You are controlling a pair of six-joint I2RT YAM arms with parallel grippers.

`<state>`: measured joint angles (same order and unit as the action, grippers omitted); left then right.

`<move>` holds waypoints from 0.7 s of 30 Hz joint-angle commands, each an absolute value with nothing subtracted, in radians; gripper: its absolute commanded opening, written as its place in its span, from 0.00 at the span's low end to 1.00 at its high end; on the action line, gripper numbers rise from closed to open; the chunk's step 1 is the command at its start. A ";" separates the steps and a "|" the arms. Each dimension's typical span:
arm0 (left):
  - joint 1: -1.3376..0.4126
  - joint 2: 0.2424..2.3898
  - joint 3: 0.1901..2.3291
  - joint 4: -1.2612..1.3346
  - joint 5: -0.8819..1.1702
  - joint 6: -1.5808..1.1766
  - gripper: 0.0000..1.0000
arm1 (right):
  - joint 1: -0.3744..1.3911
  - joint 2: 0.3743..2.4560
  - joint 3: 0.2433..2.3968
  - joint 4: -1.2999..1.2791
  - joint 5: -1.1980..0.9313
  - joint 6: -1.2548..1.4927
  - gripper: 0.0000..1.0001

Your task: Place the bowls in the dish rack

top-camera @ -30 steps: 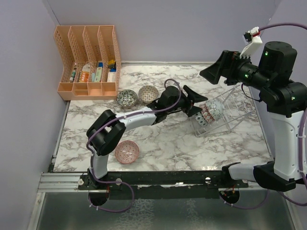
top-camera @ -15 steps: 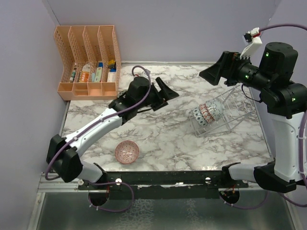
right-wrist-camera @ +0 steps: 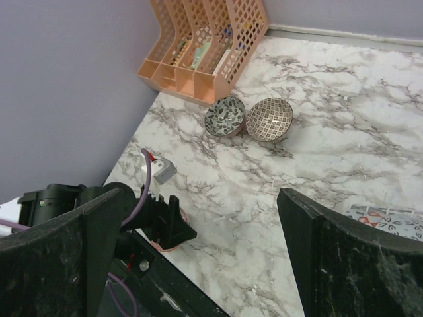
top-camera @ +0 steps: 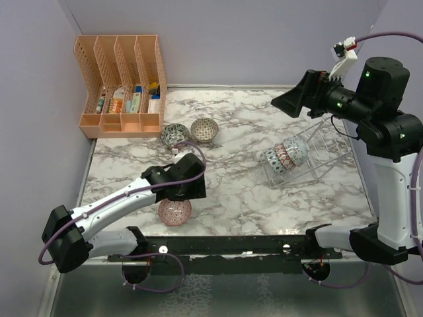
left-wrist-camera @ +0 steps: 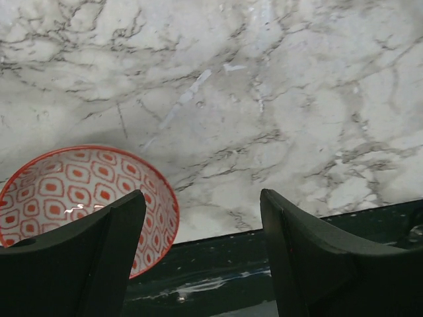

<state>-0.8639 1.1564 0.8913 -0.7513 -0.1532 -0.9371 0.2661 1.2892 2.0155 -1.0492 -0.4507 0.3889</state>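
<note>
Overhead: my left hand [left-wrist-camera: 201, 198] hangs over the red bowl [top-camera: 173, 215], fingers apart, nothing held. The bowl sits upright on the desk [top-camera: 231, 191] near the front edge, under the left finger, not btwn the two. Step, I judge: pickup of the next bowl. Next move: shift so one finger drops inside the rim, close, carry to the rack [top-camera: 320, 155] at right, which holds approx. three bowls [top-camera: 284, 157]. Right hand [right-wrist-camera: 205, 193] is apart and empty, raised above the rack.
</note>
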 commanded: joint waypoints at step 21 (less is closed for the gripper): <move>-0.979 1.282 0.697 -0.691 -0.254 -0.900 0.18 | 0.259 1.306 2.055 -1.056 -0.446 0.384 0.99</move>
